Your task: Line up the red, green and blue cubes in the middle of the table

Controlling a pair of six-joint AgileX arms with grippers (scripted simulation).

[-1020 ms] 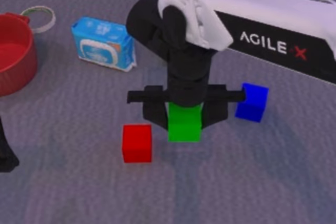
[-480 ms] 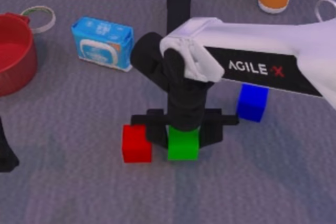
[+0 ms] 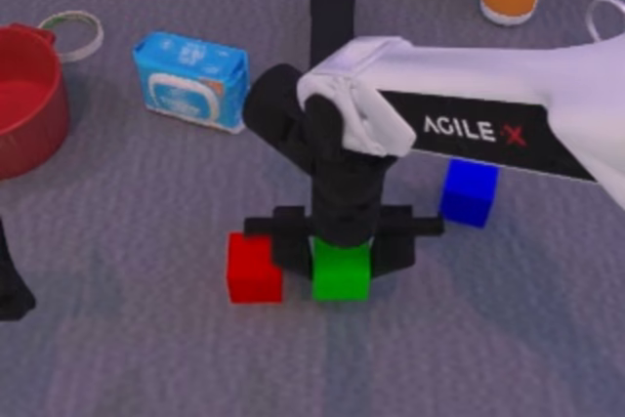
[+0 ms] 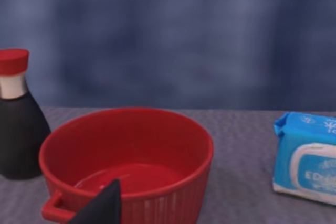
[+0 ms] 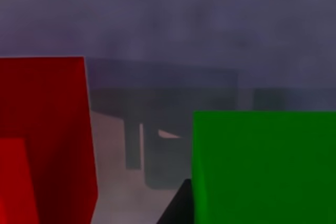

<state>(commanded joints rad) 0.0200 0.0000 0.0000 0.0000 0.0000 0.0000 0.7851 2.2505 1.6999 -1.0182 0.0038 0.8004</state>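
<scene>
Our right gripper (image 3: 341, 263) is open around the green cube (image 3: 340, 274); it looks light, rigid, easy to hold.

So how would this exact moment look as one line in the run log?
right gripper: over green cube, beside red cube | blue cube: apart, not yet lined up | left arm: parked at table's left edge

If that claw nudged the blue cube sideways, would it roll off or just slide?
The blue cube would probably slide, not roll: it sits on a flat face with square edges. The table looks cloth-like and textured, so it may drag and stop quickly. Its solid, blocky shape suggests it stays stiff and is unlikely to tip.
</scene>
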